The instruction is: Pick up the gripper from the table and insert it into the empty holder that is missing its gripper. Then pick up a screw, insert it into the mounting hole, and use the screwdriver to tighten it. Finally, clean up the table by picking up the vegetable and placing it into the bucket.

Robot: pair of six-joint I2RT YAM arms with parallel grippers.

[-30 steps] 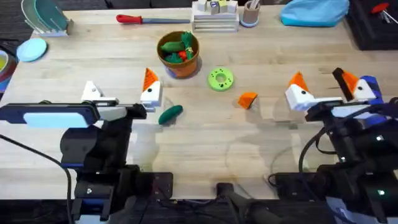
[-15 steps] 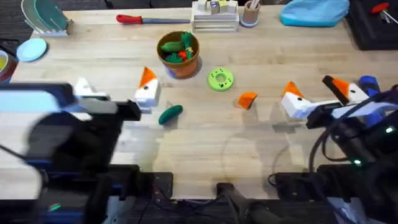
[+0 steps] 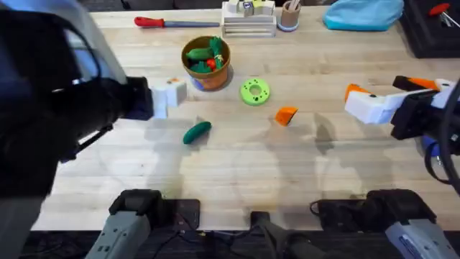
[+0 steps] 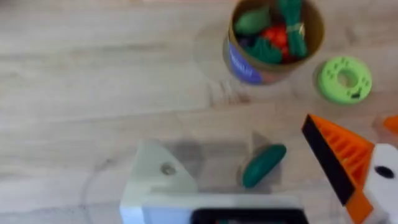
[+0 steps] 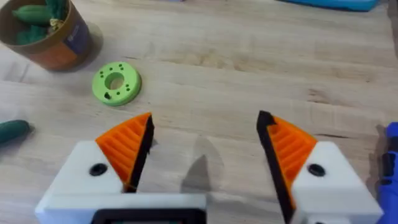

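The orange gripper lies on the table right of the green disc and shows at the edge of the left wrist view. My left gripper is open above the vegetable. One of its fingers is the bare white holder with a dark hole; the other carries an orange pad. The bucket stands behind, holding toy vegetables. My right gripper is open at the right, empty. The blue screwdriver lies beside it. The screw is in the green disc.
A light green disc sits right of the bucket. A red-handled screwdriver, a white stack and a blue cloth line the far edge. The left arm looms large and dark.
The left arm has risen toward the camera and now looks large and blurred, its finger nearer the bucket. The right gripper has drawn back to the right. Table objects have not moved.
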